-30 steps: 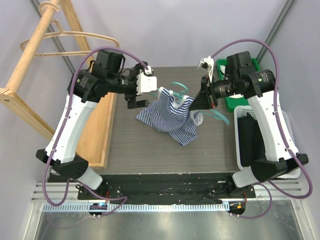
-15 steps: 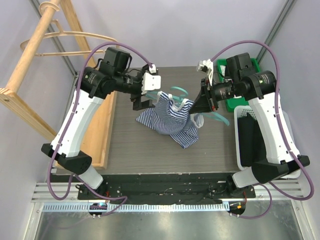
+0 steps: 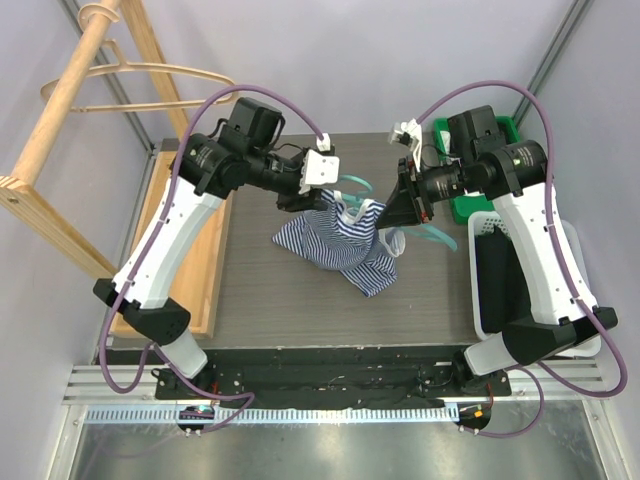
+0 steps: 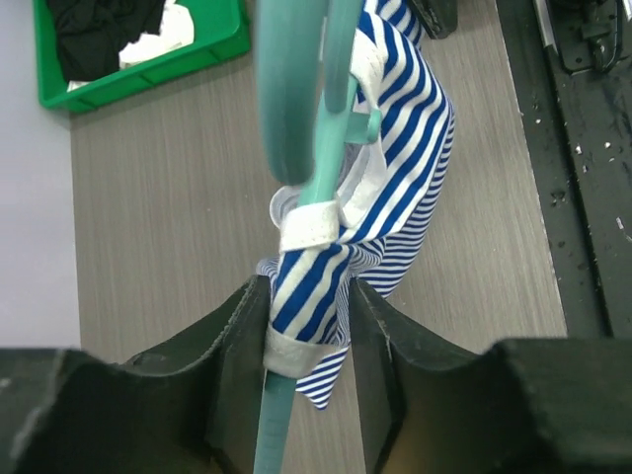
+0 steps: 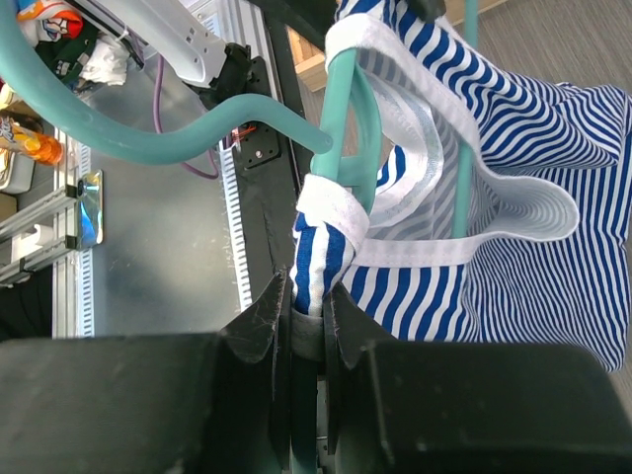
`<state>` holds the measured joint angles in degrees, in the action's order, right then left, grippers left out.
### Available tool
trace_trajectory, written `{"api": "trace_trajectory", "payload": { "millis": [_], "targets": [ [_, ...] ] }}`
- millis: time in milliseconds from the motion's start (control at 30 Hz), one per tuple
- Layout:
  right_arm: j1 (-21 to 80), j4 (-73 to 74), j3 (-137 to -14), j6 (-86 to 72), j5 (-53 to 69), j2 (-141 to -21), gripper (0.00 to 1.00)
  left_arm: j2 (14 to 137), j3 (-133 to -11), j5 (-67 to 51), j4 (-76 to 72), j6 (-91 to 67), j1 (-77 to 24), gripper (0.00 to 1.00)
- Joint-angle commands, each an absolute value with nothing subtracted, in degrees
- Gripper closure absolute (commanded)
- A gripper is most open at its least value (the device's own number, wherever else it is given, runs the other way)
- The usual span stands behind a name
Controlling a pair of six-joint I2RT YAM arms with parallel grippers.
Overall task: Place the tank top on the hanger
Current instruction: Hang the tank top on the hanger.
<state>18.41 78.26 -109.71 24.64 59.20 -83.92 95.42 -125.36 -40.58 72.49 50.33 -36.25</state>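
While the tank top (image 3: 340, 245) is held up over the counter (image 3: 260, 300), it is reached from both sides by the two arms. Its upper part is lifted between them, and the rest hangs down in soft folds toward the counter.

The hanger (image 3: 352, 182) is pushed inside the tank top. Its green hook is seen poking out above the neck hole. One green end sticks out on the right side, near the right arm.

From the right wrist, one white-edged strap is seen wrapped over the hanger's arm. The right fingers (image 5: 259, 321) are pressed close together on that striped strap. A bit of the green bar is seen in the same narrow gap.

From the left wrist, the other strap is seen lying along the other arm of the hanger. The left fingers (image 4: 237, 346) are set part way apart, one on each side of the strap and the bar. The gap is filled by the cloth, and both fingers look to be right against it. Whether the cloth is squeezed yet cannot be told.

A green bin (image 4: 148, 77) with dark cloth inside is set at the far right of the counter. A white basket (image 3: 480, 232) with a black garment (image 3: 500, 285) is placed just beside the counter's right edge. A wooden rack (image 3: 60, 115) with a tan hanger (image 3: 160, 70) is seen far off to the left.
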Motion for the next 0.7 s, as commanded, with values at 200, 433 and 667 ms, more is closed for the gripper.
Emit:
{"api": "trace_trajectory", "payload": {
  "millis": [200,433,667],
  "targets": [
    [19.4,76.3,-109.9,25.6,59.9,-83.3,0.99,95.9,-127.3,-40.7,70.2,48.7,-37.5,0.94],
    [19.4,75.2,-109.4,25.4,56.3,-82.7,0.81,94.7,-126.7,-37.5,68.9,47.5,-37.6,1.0],
    [19.4,74.2,-108.4,27.2,45.5,-80.5,0.37,93.2,-125.9,-36.2,69.1,47.9,-37.4,1.0]
  ]
}}
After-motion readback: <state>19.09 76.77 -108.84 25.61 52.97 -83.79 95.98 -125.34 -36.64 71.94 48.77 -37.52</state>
